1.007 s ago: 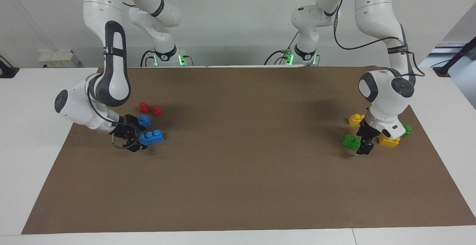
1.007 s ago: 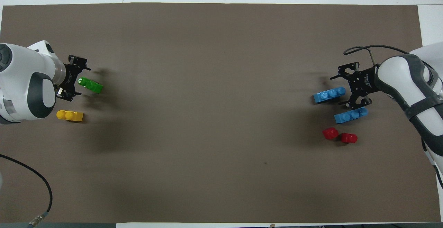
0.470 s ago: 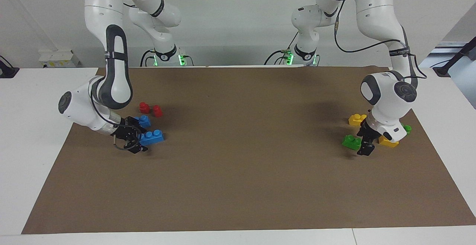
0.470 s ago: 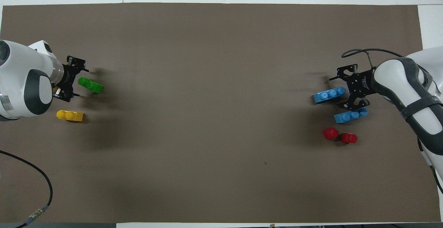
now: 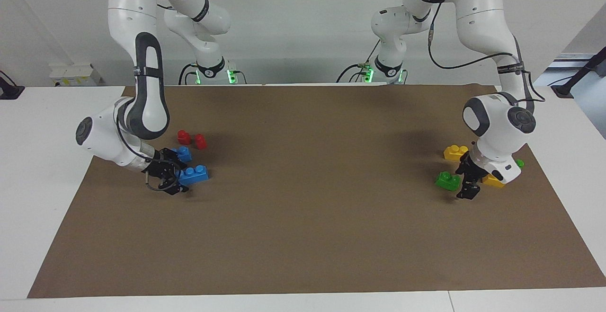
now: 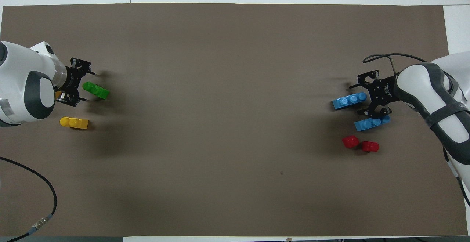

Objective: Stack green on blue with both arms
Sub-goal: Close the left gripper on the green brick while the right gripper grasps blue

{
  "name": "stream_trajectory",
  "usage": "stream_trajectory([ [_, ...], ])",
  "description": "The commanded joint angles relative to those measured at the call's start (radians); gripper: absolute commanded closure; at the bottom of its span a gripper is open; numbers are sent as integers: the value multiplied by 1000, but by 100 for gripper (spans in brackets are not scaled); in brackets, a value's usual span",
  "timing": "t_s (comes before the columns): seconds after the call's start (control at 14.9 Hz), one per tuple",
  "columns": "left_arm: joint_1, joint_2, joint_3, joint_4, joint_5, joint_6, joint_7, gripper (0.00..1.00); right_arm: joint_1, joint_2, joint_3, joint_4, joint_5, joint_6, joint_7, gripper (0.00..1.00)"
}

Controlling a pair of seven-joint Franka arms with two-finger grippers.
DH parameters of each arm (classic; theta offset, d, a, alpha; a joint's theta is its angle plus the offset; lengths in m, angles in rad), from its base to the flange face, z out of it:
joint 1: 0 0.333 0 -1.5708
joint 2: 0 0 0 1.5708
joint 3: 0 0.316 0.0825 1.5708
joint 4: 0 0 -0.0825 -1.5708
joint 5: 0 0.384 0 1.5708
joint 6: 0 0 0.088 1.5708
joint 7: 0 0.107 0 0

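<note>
**Both grippers low beside their bricks**

The left gripper (image 5: 466,184) is hanging spread wide just beside the green brick (image 5: 447,181) – grasping nothing. The right gripper (image 5: 170,175) is sitting unclenched at the end of the blue brick (image 5: 193,174), which is lying on the brown mat (image 5: 303,236) – a second blue brick (image 5: 182,152) is lying nearer the robots.

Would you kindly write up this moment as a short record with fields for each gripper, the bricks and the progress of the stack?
left gripper: open, low beside the green brick, at the left arm's end of the mat
right gripper: open, low at the end of the blue brick
second blue brick: on the mat, nearer to the robots than the first
other bricks: two red bricks; two yellow bricks; second green brick, partly hidden
stack: not begun; both bricks lie on the brown mat
</note>
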Motion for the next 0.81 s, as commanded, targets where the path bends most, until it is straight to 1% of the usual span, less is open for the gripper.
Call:
stream_trajectory([
  [0.0, -4, 17, 0, 21, -14, -3, -2, 0, -19, -8, 5, -18, 31, 18, -35, 8],
  [0.07, -9, 17, 0, 21, -16, -3, -2, 2, -24, -8, 3, -18, 31, 17, -35, 8],
  [0.13, -9, 17, 0, 21, -16, -3, -4, 5, -26, -8, 3, -18, 31, 14, -36, 11],
  [0.34, -9, 17, 0, 20, -16, -2, -2, 6, -39, -9, 5, -18, 31, 11, -38, 23],
  [0.47, -9, 17, -1, 18, -18, -3, -2, 6, -33, -11, 5, -18, 31, 9, -26, 34],
  [0.67, -15, 17, -1, 18, -18, -3, -1, 6, -29, -11, 5, -18, 31, 9, -18, 59],
  [0.74, -15, 17, -1, 18, -18, -3, -1, 6, -29, -11, 5, -18, 31, 9, -18, 63],
])
